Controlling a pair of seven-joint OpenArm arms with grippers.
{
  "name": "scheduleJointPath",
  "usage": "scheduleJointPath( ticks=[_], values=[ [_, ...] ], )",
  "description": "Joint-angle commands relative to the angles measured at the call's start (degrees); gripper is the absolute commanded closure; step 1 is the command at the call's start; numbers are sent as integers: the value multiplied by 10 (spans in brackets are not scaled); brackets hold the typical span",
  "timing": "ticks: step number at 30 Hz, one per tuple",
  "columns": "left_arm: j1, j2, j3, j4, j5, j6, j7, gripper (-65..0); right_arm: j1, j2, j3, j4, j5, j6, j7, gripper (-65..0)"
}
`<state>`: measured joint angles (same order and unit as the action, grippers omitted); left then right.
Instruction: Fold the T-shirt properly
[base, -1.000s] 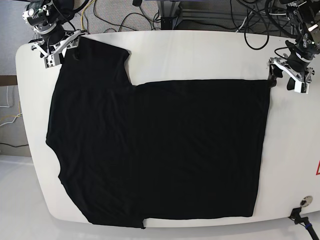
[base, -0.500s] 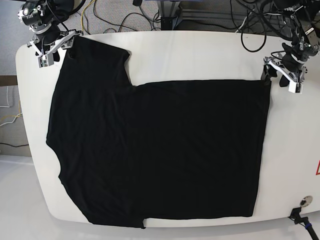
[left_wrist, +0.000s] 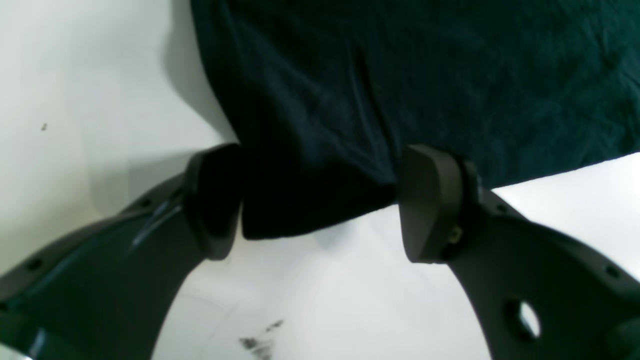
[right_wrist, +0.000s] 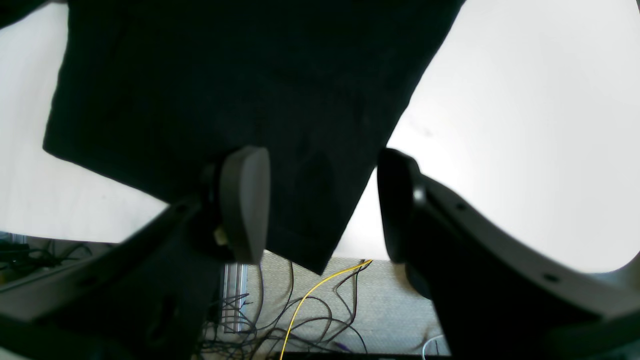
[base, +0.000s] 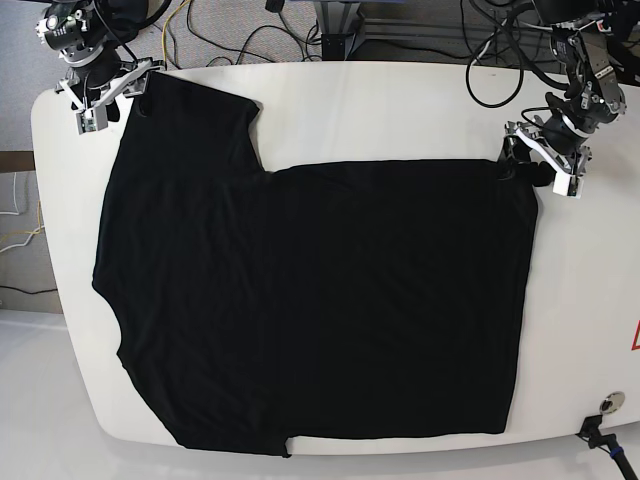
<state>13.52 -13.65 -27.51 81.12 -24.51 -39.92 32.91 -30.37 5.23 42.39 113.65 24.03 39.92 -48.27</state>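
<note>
Since a second ago the left end effector (base: 541, 163) has slid inward along the far edge, its wide-apart jaws now straddling the hem corner of the large plain black thin-fabric T-shirt (base: 310, 300), which lies flat across most of the white tabletop (base: 400, 110). At the far corner opposite, the right end effector (base: 103, 92) stays parted around the sleeve corner, neither clamped. Both corner grasps look about to begin; dangling cables (right_wrist: 300, 310) hang clear beyond that edge, obstructing nothing.

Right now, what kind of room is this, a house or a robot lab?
It looks like a robot lab or workshop, not a house. Two robot arms, one and the other, reach over a white table with a black T-shirt spread on it, and loose cables trail across the carpet behind.
</note>
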Motion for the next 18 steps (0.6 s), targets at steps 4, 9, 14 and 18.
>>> scheduleJointPath(
  ticks=[4,9,14,18],
  values=[
    [2,-2,-1,3,8,0,17,-450,-2,5,20,9,7,1,9,-332],
    [2,-2,-1,3,9,0,16,-209,-2,5,20,9,7,1,9,-331],
    [-13,-2,-1,3,9,0,16,-87,-3,5,20,9,7,1,9,-331],
    [-14,-3,-1,3,9,0,15,-84,-3,4,21,9,8,1,9,-303]
  ],
)
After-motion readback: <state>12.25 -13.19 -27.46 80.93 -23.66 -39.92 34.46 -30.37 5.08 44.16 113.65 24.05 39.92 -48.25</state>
